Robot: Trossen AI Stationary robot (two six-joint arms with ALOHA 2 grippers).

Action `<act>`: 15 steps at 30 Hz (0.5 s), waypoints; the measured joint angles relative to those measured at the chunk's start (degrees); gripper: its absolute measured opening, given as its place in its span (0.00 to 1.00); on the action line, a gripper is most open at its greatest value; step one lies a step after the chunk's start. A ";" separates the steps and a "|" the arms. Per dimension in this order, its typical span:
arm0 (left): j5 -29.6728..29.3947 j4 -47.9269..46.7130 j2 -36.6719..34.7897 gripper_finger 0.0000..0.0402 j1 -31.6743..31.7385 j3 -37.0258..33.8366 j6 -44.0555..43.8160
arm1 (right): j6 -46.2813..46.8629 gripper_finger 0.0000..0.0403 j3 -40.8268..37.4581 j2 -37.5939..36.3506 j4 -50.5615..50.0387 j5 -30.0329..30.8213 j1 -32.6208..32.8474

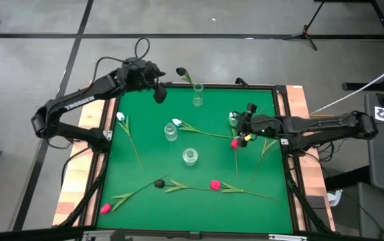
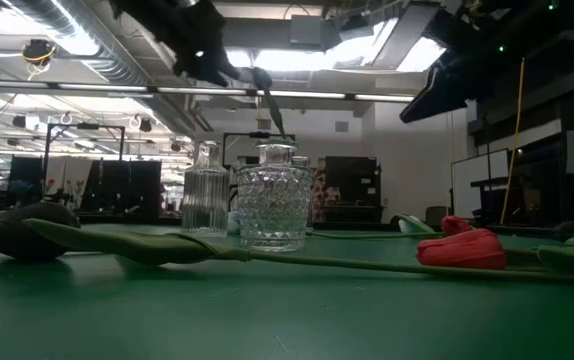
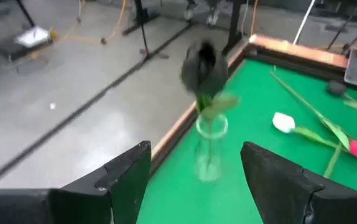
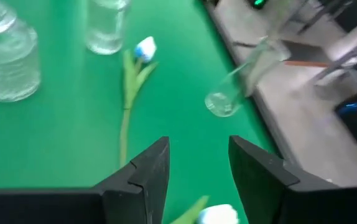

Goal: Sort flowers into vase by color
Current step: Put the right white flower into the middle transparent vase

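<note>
One black-headed tulip (image 1: 180,71) stood in the slim glass vase (image 1: 197,95) at the far edge of the green counter (image 1: 145,201), its head leaning out past the rim. That looked like the only flower sorted. The rest lay flat on the mat: a white one (image 1: 120,118) near the left side, another white (image 1: 176,123) beside the middle vase (image 1: 170,132), a pink-red one (image 1: 235,142) under the right arm, a black one (image 1: 158,183) and a pink-red one (image 1: 214,184) toward the near side, and a pink one (image 1: 105,209) at the near left corner. The round patterned vase (image 1: 190,156) appeared empty, so most of the job remained.

The left end effector (image 1: 159,94) hung just beside the filled vase, fingers spread and holding nothing. The right end effector (image 1: 240,134) hovered over the pink-red tulip, fingers parted, empty.
</note>
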 joint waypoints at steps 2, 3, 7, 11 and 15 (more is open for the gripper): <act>0.02 -4.09 -1.15 0.62 0.00 0.00 -1.63 | 0.82 0.41 0.00 1.64 -0.03 -1.18 -0.02; 0.03 -5.84 -1.78 0.62 0.00 0.00 -2.27 | 0.88 0.41 0.00 2.33 -0.22 -1.78 -0.08; 0.04 -11.02 -3.44 0.62 0.00 0.00 -5.86 | 1.10 0.41 0.00 3.25 -3.04 -6.16 -0.86; 0.04 -14.12 -3.73 0.62 -0.04 0.00 -6.03 | 2.46 0.41 3.09 3.25 -13.05 -12.71 -3.82; 0.03 -16.06 -3.69 0.62 -0.04 0.00 -6.00 | -1.31 0.41 7.30 3.24 -21.16 -18.55 -5.56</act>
